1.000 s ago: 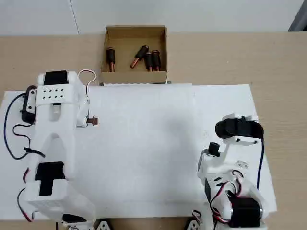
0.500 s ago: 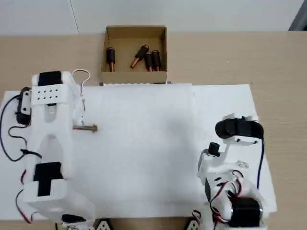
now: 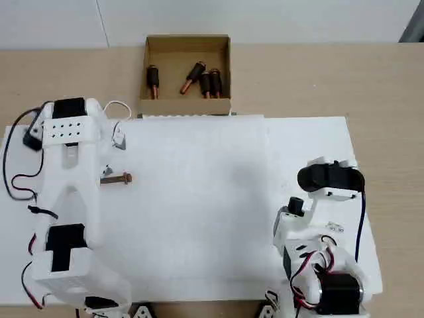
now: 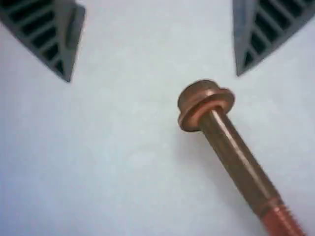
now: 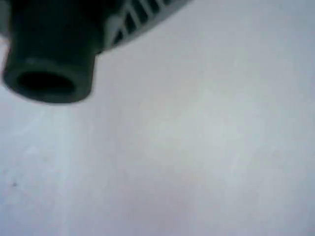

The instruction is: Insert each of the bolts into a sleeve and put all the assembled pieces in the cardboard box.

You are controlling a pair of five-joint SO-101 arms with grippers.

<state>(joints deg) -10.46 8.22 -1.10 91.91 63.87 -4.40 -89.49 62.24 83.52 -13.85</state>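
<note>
High view: one loose bolt (image 3: 117,178) lies flat on the white sheet (image 3: 212,199) covering the counter (image 3: 298,79). It is on the arm side of the cardboard box (image 3: 187,41), out past the box's left wall and well apart from it. Box holds four assembled pieces (image 3: 206,84).

Left fingers (image 4: 49,37) are spread wide and empty, hanging over the bolt. The head sits just short of the gap between the tips, nearer one tip than the other, and the shank runs away from them. Right fingers (image 5: 142,14) are clamped on a black sleeve (image 5: 49,64) with its bore open, low over the sheet. They are on the arm side of the box, past its right wall.

My read of the step: left arm picks up the bolt, then mates it with the sleeve.

How I'd run it:
- Re-centre before closing. The bolt is off-centre in the gap, so one tip would hit first and shove it.
- Set the fingers square across the shank. A round bolt gripped at an angle will roll or pivot out.
- Grip just under the head flange and leave the threaded end free for the bore.
- Go low, tips nearly on the sheet. The bolt lies flat, so a high close would skate over it.
- Lift level and line the shank up with the bore before pushing. The right arm only holds the sleeve steady.
- Main risks: the bolt rolling on the sheet, and cocking at the sleeve mouth.
</note>
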